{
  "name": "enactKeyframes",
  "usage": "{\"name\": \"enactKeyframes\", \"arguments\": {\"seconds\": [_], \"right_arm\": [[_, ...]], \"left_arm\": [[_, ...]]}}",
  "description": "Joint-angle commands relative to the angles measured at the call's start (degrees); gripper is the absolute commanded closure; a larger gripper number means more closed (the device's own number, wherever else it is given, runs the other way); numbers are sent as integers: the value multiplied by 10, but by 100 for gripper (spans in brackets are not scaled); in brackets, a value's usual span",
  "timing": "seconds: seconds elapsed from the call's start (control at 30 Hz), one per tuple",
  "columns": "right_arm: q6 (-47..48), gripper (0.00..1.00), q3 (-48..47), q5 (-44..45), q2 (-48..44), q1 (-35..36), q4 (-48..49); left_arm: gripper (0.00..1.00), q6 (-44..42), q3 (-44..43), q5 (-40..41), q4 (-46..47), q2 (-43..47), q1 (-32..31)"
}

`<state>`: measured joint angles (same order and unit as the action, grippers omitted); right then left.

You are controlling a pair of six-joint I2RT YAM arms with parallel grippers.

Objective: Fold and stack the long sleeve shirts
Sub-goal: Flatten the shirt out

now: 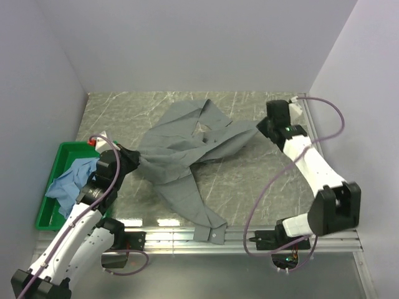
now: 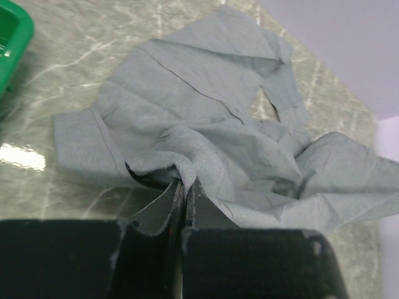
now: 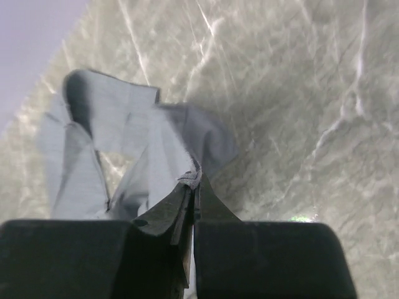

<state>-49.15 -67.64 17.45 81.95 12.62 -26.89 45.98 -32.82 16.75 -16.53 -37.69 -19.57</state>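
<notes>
A grey-green long sleeve shirt [image 1: 187, 146] lies crumpled across the middle of the marble table, one sleeve trailing to the near edge. My left gripper [image 1: 134, 161] is shut on a fold of its left side [image 2: 184, 171]; the fingertips [image 2: 184, 187] pinch the cloth. My right gripper [image 1: 263, 128] is shut on the shirt's right end, where a small bunch of fabric [image 3: 192, 179] sits between the tips above the table. A light blue shirt [image 1: 72, 180] lies bunched in the green bin [image 1: 56, 159] at the left.
The green bin's corner [image 2: 12, 37] shows at the left wrist view's upper left. White walls close the table on three sides. A metal rail [image 1: 187, 237] runs along the near edge, with the sleeve cuff [image 1: 209, 233] draped over it.
</notes>
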Motion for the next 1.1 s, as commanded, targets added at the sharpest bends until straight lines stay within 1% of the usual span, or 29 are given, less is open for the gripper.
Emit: {"name": "enactKeyframes", "arguments": {"seconds": [0.0,0.03,0.07,0.1,0.13,0.17,0.23,0.27,0.33,0.37,0.43,0.47,0.5,0.53,0.57,0.6,0.63,0.67,0.7,0.73,0.77,0.83,0.87,0.93,0.97,1.03,1.07], "right_arm": [[19,100,104,-30,-73,-22,105],[14,100,128,-31,-88,-25,106],[3,100,151,-34,-114,-31,105],[-4,100,193,-42,-126,-34,101],[-12,100,213,-45,-137,-35,94],[-26,100,249,-47,-161,-36,81],[-36,99,280,-55,-188,-35,63],[-45,95,293,-59,-215,-37,42],[-51,91,323,-73,-242,-36,16],[-55,86,329,-77,-263,-36,-13],[-58,80,338,-84,-282,-36,-46],[-54,73,338,-89,-297,-36,-74],[-52,69,338,-93,-305,-36,-86],[-49,67,336,-91,-311,-35,-100],[-44,58,329,-87,-324,-36,-125],[-38,53,325,-82,-331,-36,-134],[-30,49,320,-76,-339,-37,-142],[-14,38,314,-65,-353,-35,-155],[-4,34,304,-61,-359,-36,-158],[9,31,298,-59,-366,-36,-156],[35,26,287,-65,-376,-36,-146],[67,24,280,-93,-379,-36,-119],[101,24,276,-115,-370,-35,-83],[117,25,270,-166,-349,-34,-57],[134,26,269,-187,-318,-31,-34],[138,27,251,-205,-280,-22,-24],[140,28,241,-212,-241,-16,-12]], "left_arm": [[100,23,-10,-32,27,25,2],[100,33,-6,-35,-12,33,2],[99,55,-2,-39,-33,41,2],[100,67,3,-44,-62,57,2],[99,77,6,-51,-86,66,2],[100,101,6,-65,-142,75,2],[99,123,3,-76,-192,106,3],[98,141,0,-80,-247,115,2],[94,164,-18,-77,-301,138,2],[93,180,-26,-76,-338,143,2],[89,190,-48,-74,-365,156,3],[88,193,-53,-73,-376,158,2],[87,194,-65,-71,-393,158,2],[83,192,-72,-72,-398,157,2],[79,185,-79,-71,-405,156,2],[73,183,-96,-70,-419,151,2],[66,177,-107,-68,-426,149,2],[63,162,-119,-60,-432,148,2],[60,154,-145,-55,-438,144,2],[54,144,-159,-50,-448,144,2],[51,121,-171,-44,-450,144,2],[43,97,-197,-41,-438,141,2],[42,67,-200,-47,-425,139,2],[38,45,-191,-58,-399,129,2],[37,26,-186,-69,-362,123,2],[33,12,-167,-103,-317,96,2],[32,5,-157,-113,-268,85,2]]}}
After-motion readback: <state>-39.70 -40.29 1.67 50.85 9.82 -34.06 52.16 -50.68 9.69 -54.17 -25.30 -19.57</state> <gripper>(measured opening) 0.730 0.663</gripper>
